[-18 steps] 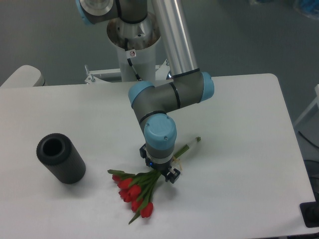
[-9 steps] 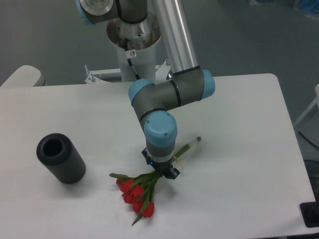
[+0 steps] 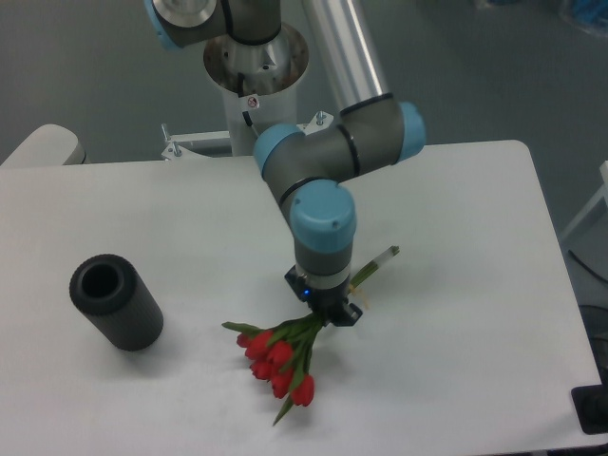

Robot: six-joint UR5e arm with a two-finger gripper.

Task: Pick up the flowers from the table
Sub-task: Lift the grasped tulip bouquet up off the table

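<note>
Table (image 3: pixel 475 237) runs nearly full frame width, rounded corner visible at upper right, right edge slanting down toward 4 o'clock, front edge cut off at bottom of frame. Bare white surface lies right of the arm and along the back left. One arm, wrist pointing straight down near table centre; one gripper (image 3: pixel 332 313) at its tip, closed around the stems of the flowers (image 3: pixel 281 359), finger gap hidden by the wrist body. One bunch of flowers: red buds fan out toward 7 o'clock from the gripper, roughly five or six buds, exact count unclear as they overlap; stem ends stick out toward 2 o'clock behind the gripper. Cannot tell if buds touch the table or hang just above it. One cylinder (image 3: pixel 116 301), black, standing at 9 o'clock from the flowers, well apart, open end facing up, near the left table edge.
</note>
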